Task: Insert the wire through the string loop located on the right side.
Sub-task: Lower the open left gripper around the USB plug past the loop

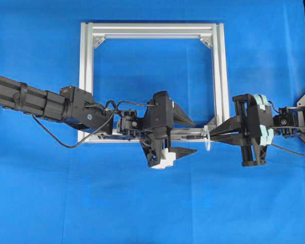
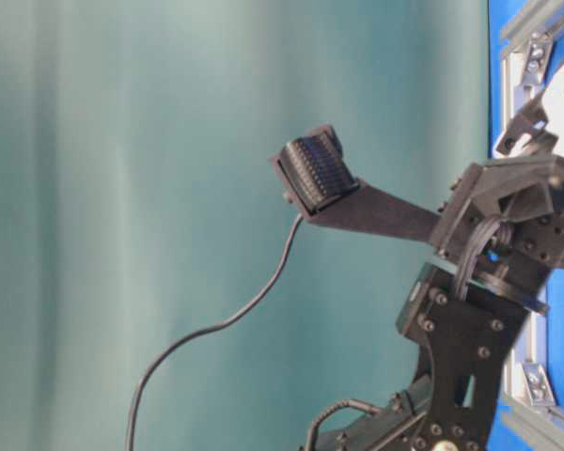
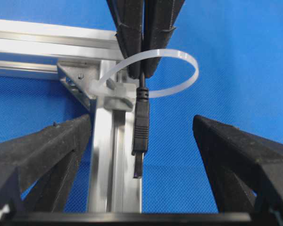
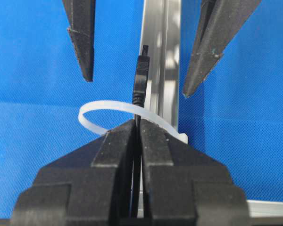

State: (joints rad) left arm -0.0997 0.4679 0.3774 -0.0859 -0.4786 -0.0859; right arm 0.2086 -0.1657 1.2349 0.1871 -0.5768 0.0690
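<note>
In wrist views only: wire (image 3: 140, 127) through string loop (image 3: 179, 70) | right jaws clamp wire | left jaws apart

L gripper (image 1: 185, 136) jaws wide; R gripper (image 1: 213, 133) clamped tight.

The table (image 1: 40, 193) is covered all over with a bright blue cloth. One thing lies flat on it: a shiny silver metal frame (image 1: 86, 76) in the shape of a square. You can see the blue cloth through the middle of the frame. Small silver corner pieces (image 1: 207, 40) sit inside its corners. The frame's near bar runs under the left claw (image 1: 189, 136). The frame's right corner sits just in front of the right claw (image 1: 211, 133).
</note>
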